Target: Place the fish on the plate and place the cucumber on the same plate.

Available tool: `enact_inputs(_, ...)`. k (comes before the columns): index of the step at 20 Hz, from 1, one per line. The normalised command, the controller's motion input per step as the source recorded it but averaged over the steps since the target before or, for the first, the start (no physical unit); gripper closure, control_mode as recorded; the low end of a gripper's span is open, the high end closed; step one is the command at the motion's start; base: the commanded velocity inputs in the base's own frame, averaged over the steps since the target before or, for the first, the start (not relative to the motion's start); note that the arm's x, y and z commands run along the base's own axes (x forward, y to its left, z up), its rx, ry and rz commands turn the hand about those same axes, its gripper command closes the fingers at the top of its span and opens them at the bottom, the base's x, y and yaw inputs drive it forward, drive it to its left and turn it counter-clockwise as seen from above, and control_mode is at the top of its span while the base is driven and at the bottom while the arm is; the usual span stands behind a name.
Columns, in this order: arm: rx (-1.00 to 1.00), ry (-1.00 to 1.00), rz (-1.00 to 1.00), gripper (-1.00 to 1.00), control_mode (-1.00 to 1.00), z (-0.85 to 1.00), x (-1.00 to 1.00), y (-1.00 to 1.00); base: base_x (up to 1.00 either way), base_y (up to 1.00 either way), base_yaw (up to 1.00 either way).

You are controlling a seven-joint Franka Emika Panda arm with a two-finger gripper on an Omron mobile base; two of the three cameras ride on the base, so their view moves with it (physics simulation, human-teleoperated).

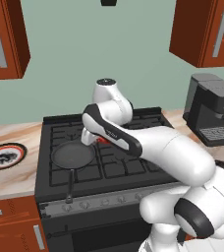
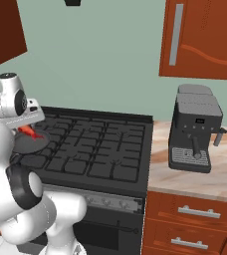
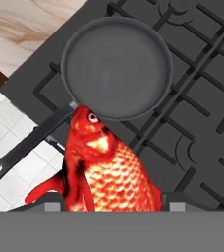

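- The fish (image 3: 104, 172) fills the lower middle of the hand view, head pointing away from the hand. Its body runs down between the two dark finger tips at the bottom edge, so the jaws appear to be pinching it by its rear half.
- That hold leaves the head and most of the body hanging free, which suits laying it flat on a surface later.
- In the left base view a small patch of red (image 1: 102, 140) shows just beside the wrist, above the stove grates, so the fish is clear of the surface and not resting on anything.
- The gripper (image 3: 115, 203) hangs over the stove (image 1: 133, 162), near the black frying pan (image 3: 115, 66), whose long handle reaches toward the stove's front edge. The pan is empty and is not the target; the fish is probably only passing over it.
- The plate (image 1: 5, 155), with its black rim and red ring, lies on the marble counter (image 1: 15, 179) to the left of the stove, well apart from the gripper. Judging by this, the carry toward it has a good way to go, and the arm must swing left.
- The coffee machine (image 2: 194, 129) stands on the counter to the right of the stove, out of the way.
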Motion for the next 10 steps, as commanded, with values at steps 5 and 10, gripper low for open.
enact_inputs(5, 0.00, 0.00, 0.00, 1.00, -1.00, 0.00, 0.00, 0.00, 0.00, 0.00, 0.00)
enact_inputs(10, 0.00, 0.00, 0.00, 1.00, -1.00, 0.00, 0.00, 0.00, 0.00, 0.00, 0.00)
